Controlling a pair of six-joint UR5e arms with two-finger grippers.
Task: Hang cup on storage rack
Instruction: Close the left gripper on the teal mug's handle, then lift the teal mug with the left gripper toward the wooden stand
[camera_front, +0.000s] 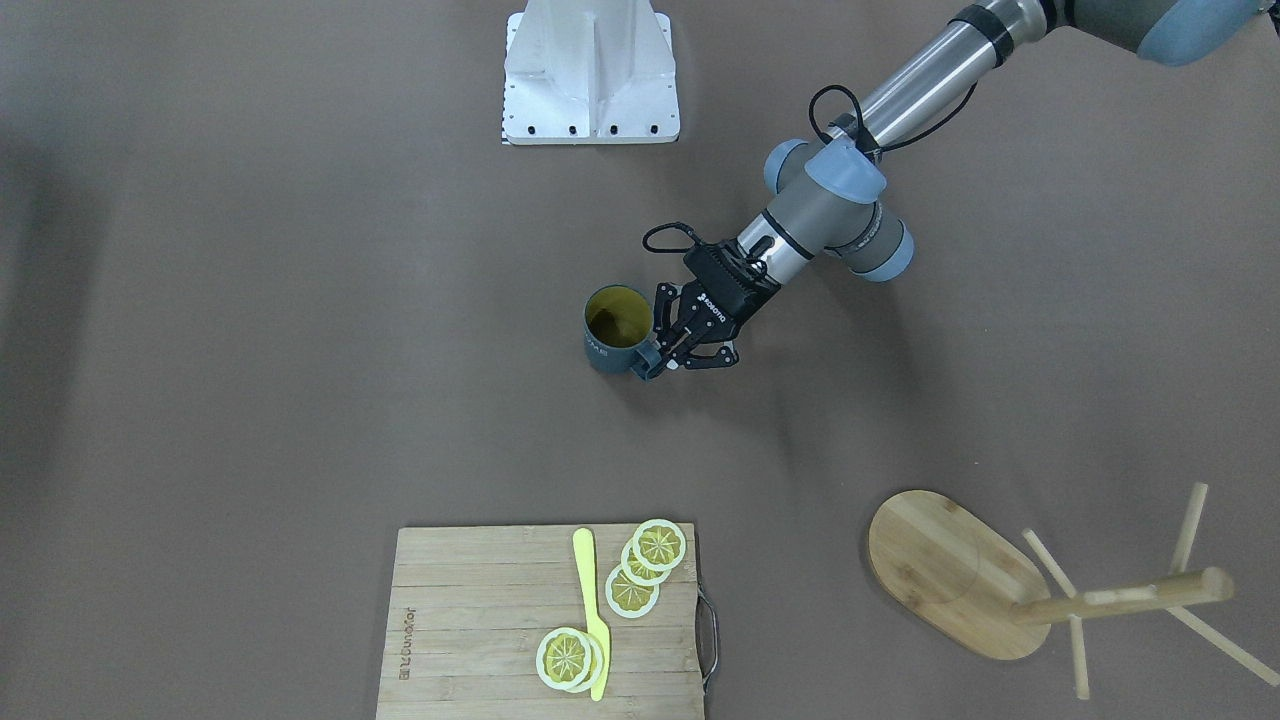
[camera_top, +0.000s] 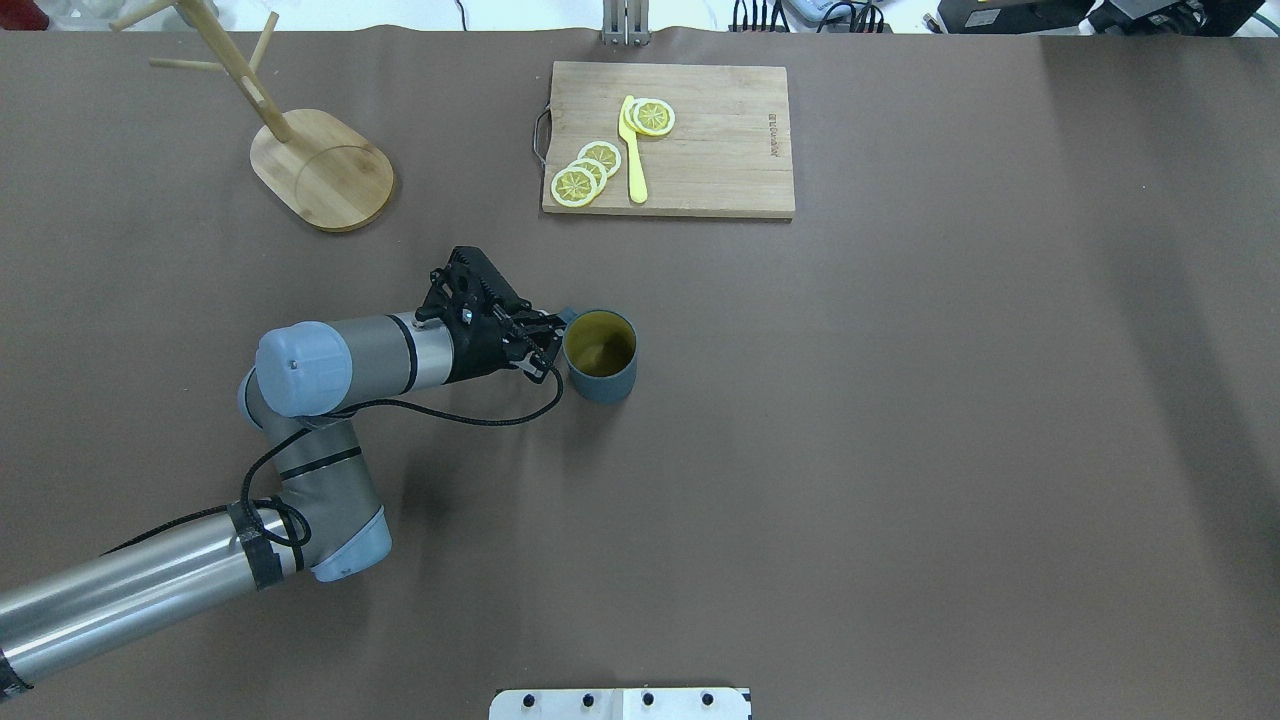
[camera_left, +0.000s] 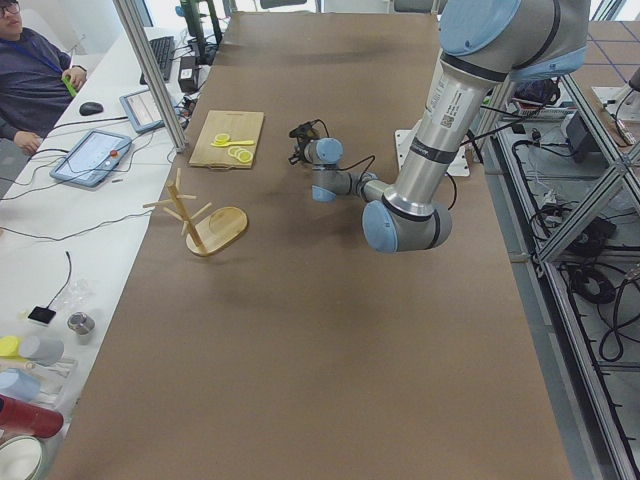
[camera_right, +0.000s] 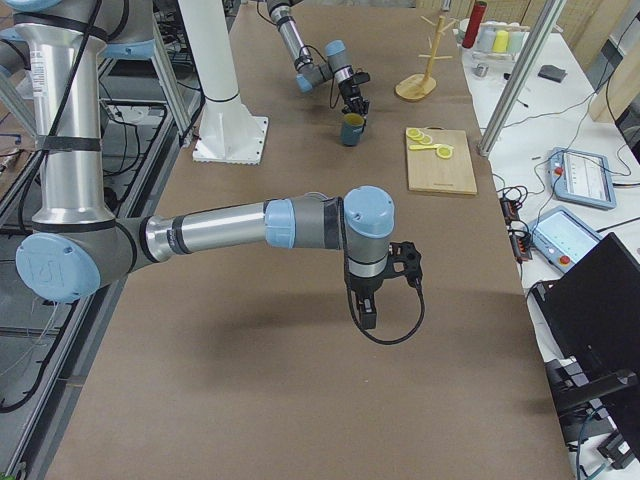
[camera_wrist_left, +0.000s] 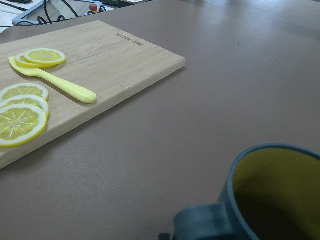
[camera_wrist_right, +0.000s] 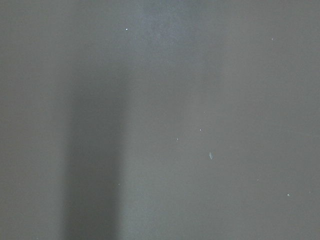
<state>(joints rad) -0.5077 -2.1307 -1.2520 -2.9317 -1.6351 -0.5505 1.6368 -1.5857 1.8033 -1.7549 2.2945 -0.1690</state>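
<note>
The dark teal cup (camera_front: 610, 335) stands upright on the brown table, yellowish inside, and also shows in the overhead view (camera_top: 600, 357). Its handle (camera_front: 647, 363) points toward my left gripper (camera_front: 662, 356), whose fingers are closed around it. The left wrist view shows the cup's rim and handle (camera_wrist_left: 202, 220) close at the bottom edge. The bamboo storage rack (camera_front: 940, 570) stands apart on the left arm's side, its pegs bare (camera_top: 322, 170). My right gripper (camera_right: 365, 315) hangs over bare table in the right side view only; I cannot tell whether it is open or shut.
A wooden cutting board (camera_front: 480, 620) with lemon slices (camera_front: 632, 590) and a yellow knife (camera_front: 592, 620) lies on the far side of the table from the robot. The robot's white base plate (camera_front: 590, 75) sits at the near edge. An operator sits beside the table (camera_left: 30, 80).
</note>
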